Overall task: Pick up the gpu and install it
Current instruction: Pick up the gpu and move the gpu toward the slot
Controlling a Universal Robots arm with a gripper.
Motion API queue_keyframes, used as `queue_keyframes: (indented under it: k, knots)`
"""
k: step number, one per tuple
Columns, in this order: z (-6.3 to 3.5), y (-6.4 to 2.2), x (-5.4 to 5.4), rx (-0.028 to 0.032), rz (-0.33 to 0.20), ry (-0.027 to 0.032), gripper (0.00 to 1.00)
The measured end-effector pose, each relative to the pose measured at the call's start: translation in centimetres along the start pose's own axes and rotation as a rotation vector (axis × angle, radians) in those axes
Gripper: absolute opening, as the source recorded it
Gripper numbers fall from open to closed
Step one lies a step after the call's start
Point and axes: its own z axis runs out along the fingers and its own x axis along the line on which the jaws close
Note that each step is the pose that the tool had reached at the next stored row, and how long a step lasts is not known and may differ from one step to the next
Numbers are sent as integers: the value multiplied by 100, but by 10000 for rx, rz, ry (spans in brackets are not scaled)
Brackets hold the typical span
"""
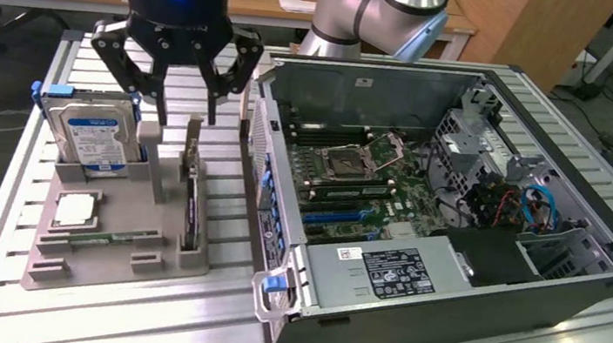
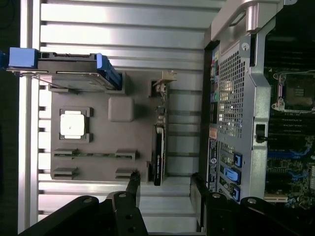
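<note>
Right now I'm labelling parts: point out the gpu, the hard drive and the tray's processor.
gpu [image 2: 158, 150], wrist view, black cooler edge.
hard drive [image 1: 94, 138], exterior view, blue label.
processor [image 1: 76, 210], exterior view, silver lid.

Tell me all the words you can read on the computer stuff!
No text here can be read for sure.
Blue label on the hard drive: print too small.
Sticker on the power supply: print too small.
White lettering on the gpu: blurred.
</note>
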Motion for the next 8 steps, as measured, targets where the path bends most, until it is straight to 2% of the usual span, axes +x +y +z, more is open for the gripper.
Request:
queue_keyframes:
  k: [8]
  knots:
    - [8,-34,1,0,0,-1,53]
